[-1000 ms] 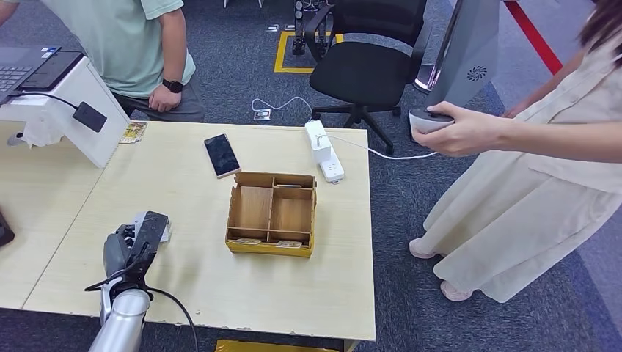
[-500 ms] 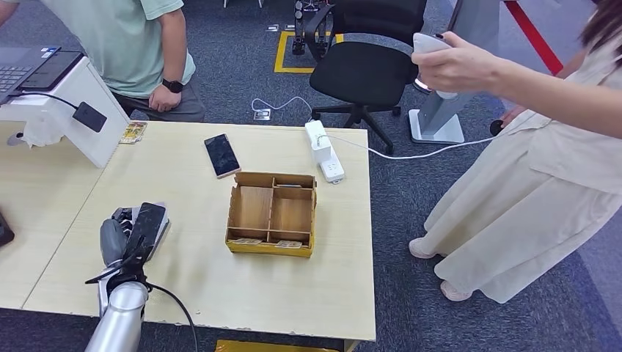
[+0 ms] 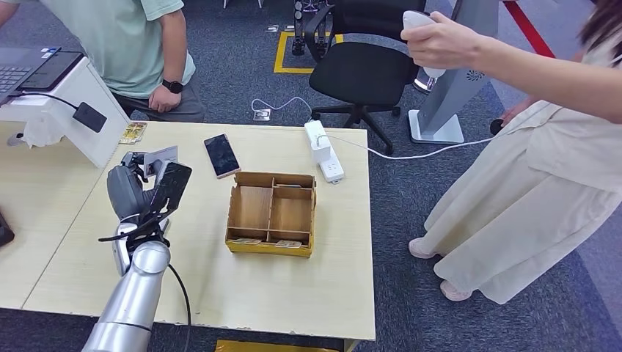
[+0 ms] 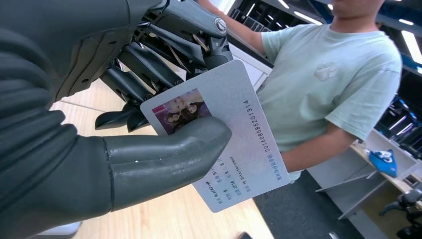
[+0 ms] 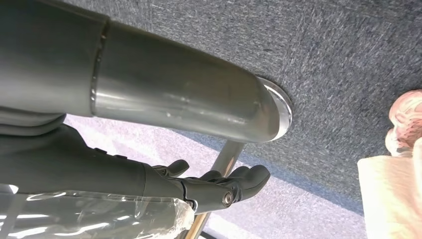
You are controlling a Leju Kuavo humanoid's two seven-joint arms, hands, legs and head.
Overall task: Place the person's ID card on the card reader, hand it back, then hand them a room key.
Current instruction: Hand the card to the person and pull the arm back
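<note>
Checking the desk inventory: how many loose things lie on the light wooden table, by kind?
Black smartphone: 1
White power strip: 1
Brown compartmented cardboard tray: 1
Small patterned card at the far edge: 1
White device under the left hand: 1
Total: at least 5

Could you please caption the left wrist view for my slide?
Left hand pinches the ID card before a seated person.

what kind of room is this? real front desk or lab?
Most likely an office or lab staged as a reception desk. Grey carpet with a yellow taped square, a black office chair, and a light wooden table holding a power strip and a phone.
</note>
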